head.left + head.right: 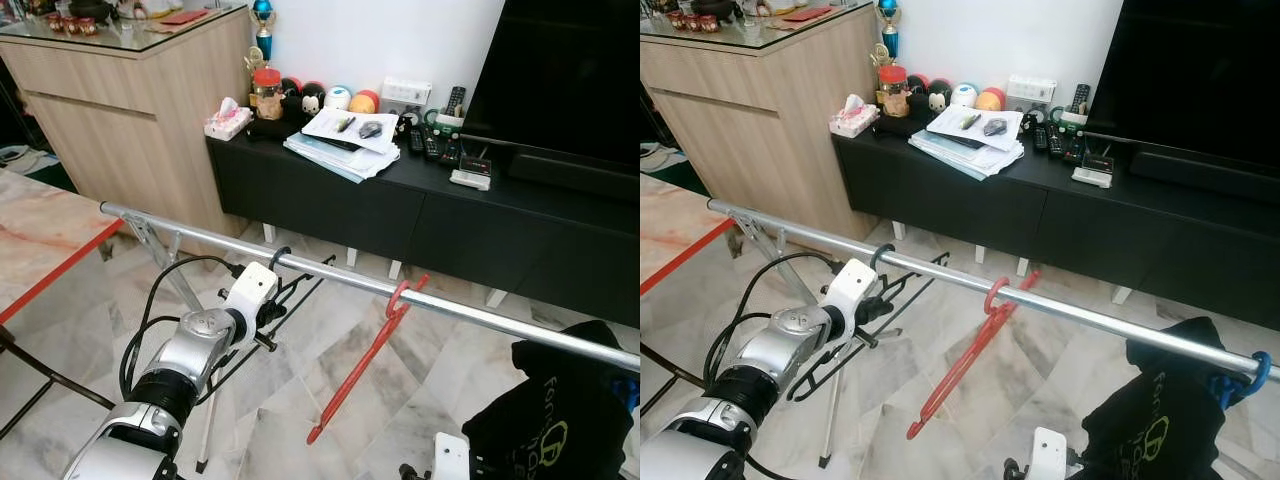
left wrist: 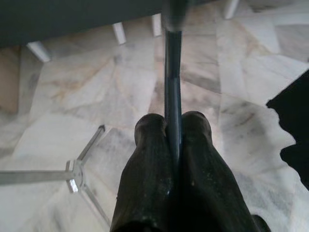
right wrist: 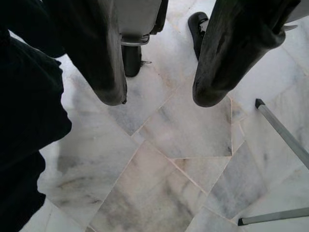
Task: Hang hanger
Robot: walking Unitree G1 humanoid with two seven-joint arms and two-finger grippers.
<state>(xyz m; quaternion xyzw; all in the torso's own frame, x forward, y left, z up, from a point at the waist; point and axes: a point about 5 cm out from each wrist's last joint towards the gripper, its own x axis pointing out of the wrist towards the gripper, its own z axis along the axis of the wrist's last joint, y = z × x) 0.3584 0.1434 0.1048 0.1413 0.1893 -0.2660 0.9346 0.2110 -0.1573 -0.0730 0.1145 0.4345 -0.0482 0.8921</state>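
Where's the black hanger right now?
The black hanger is hooked over the left part of the rail, pinched by the left gripper, with the red hanger hanging to its right.

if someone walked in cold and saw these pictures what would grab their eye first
The silver rail cuts across the marble floor in front of the black TV cabinet, with a red hanger hooked at its middle and a black garment toward its right end. The left gripper is up at the rail, shut on a black hanger whose hook sits over the rail.
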